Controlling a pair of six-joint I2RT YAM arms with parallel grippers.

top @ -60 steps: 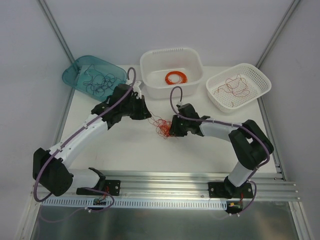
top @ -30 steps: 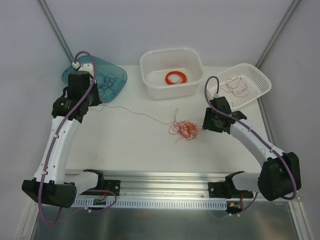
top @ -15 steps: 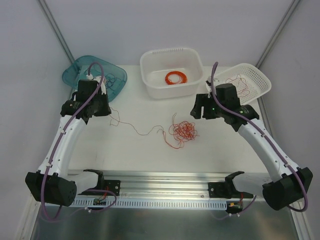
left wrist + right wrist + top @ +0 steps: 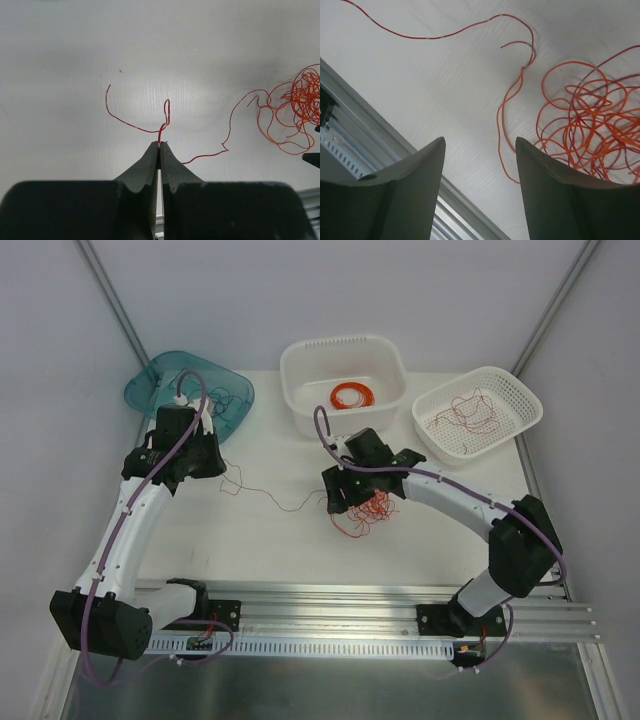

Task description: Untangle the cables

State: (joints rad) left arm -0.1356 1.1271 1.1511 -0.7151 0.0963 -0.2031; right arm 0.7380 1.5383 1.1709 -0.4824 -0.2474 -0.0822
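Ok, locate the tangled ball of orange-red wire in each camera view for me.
Top external: the wire tangle sits near the picture's centre, partly hidden by the right arm.
Left wrist: wire tangle at the right edge, cut off by the frame.
Right wrist: wire tangle fills the right side.
Shared landmark: the single red strand running from the tangle to the shut left gripper shows in all three.

Red cable tangle, right tool just beside
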